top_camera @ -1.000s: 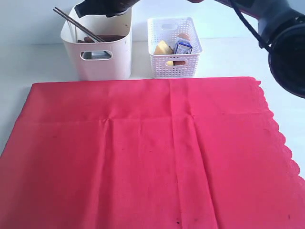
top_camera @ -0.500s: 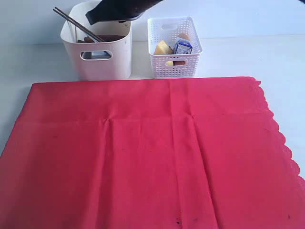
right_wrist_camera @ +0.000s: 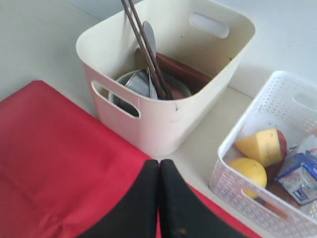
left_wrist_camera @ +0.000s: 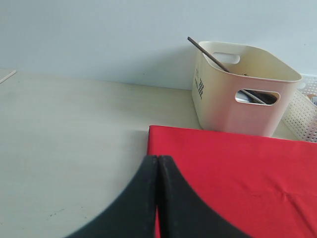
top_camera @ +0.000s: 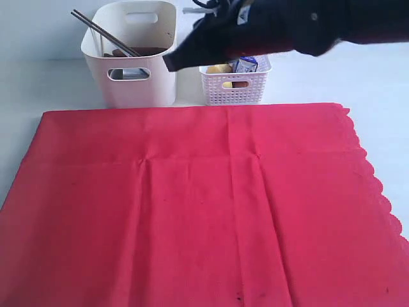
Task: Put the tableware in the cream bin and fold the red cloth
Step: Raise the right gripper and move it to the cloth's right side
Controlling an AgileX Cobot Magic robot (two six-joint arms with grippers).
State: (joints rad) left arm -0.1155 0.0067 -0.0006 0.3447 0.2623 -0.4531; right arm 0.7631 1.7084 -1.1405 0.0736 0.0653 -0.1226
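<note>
The red cloth point(top_camera: 192, 204) lies spread flat with its scalloped edge on the right. Behind its far left part stands the cream bin point(top_camera: 137, 86). The dark chopsticks point(top_camera: 102, 31) stick out over the bin's left rim. In the right wrist view the bin point(right_wrist_camera: 163, 124) holds the chopsticks point(right_wrist_camera: 143, 49), a steel vessel point(right_wrist_camera: 136, 84) and the brown wooden plate point(right_wrist_camera: 181, 72). My right gripper point(top_camera: 169, 62) is shut and empty, reaching in from the right beside the bin. My left gripper point(left_wrist_camera: 157, 158) is shut and empty, well short of the cloth's point(left_wrist_camera: 233, 168) far left corner.
The white lattice basket point(top_camera: 239, 93) stands right of the bin, half hidden by my right arm. It holds cheese point(right_wrist_camera: 260, 146), a lemon point(right_wrist_camera: 247, 171) and the milk packet point(right_wrist_camera: 299, 176). Bare pale table point(left_wrist_camera: 74, 139) lies left of the cloth.
My right arm has swung from above the cream bin down and to the right, and now crosses in front of the white basket. Cloth and bins have not moved.
</note>
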